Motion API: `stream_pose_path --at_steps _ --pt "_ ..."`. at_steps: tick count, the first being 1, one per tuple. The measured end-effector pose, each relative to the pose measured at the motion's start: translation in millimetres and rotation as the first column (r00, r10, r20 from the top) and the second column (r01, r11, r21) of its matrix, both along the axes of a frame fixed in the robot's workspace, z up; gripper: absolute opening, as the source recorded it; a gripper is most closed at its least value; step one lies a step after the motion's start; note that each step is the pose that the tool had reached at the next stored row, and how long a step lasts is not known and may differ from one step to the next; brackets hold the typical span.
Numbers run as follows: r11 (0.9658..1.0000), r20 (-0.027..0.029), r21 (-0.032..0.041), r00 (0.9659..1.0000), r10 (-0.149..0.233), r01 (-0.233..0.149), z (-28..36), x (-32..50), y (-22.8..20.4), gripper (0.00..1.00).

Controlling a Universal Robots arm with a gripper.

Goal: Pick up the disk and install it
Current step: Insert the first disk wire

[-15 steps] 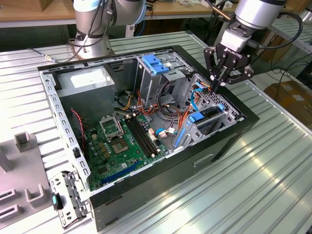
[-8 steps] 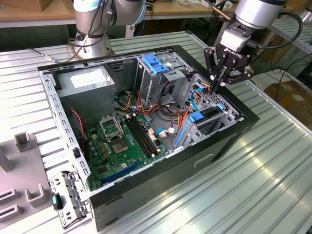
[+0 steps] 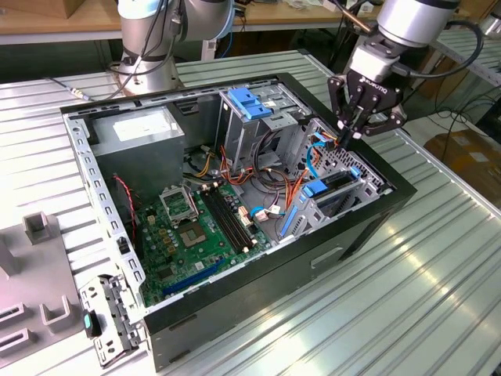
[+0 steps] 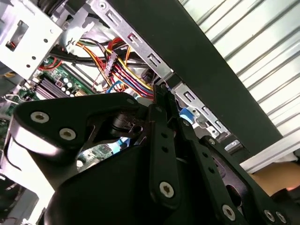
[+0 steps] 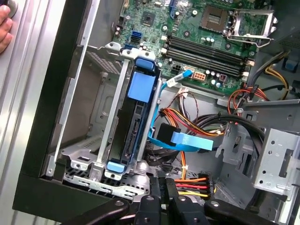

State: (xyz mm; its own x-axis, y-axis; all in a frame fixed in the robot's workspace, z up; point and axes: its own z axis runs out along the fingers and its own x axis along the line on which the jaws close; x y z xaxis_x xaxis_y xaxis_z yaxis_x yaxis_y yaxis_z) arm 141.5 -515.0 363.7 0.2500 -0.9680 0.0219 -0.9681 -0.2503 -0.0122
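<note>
Disk: sitting edge-on inside computer case bay. Gripper: hovering above it, fingers nearly closed, gripping something thin.

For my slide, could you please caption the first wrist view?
Disk seated edge-on in the drive cage, claw just above.

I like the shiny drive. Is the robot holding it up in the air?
No. The black disk with blue rails sits edge-up inside the grey metal bay, with the gripper above it.
</note>
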Motion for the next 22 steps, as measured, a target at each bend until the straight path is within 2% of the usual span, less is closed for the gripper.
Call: stream_pose_path --at_steps 5,8,10,14,15,16,17,20,22 --pt "1.0000 -0.0001 0.0002 1.0000 -0.004 0.004 -0.8 -4.7 -0.5 0.16" --pt "0.9990 -0.0001 0.0000 0.9990 -0.045 0.045 -1.1 -5.0 -0.5 0.16" --pt "0.9970 -0.0013 -0.0003 0.9970 -0.077 0.077 -1.3 -5.1 -0.4 0.16" --pt "0.9965 -0.0031 -0.0002 0.9965 -0.084 0.084 -2.1 -10.2 -0.5 0.16" --pt "0.9957 -0.0030 -0.0001 0.9957 -0.092 0.092 -2.5 -11.3 -0.5 0.16" --pt "0.9922 -0.0030 -0.0003 0.9922 -0.125 0.125 -2.9 -11.3 -0.5 0.16" --pt "0.9903 -0.0031 -0.0003 0.9903 -0.139 0.139 -3.4 -11.3 -0.5 0.16" --pt "0.9885 -0.0034 -0.0002 0.9885 -0.151 0.151 -4.4 -11.4 -1.0 0.16" --pt "0.9884 -0.0039 -0.0009 0.9884 -0.152 0.152 -4.8 -11.5 -3.4 0.16"
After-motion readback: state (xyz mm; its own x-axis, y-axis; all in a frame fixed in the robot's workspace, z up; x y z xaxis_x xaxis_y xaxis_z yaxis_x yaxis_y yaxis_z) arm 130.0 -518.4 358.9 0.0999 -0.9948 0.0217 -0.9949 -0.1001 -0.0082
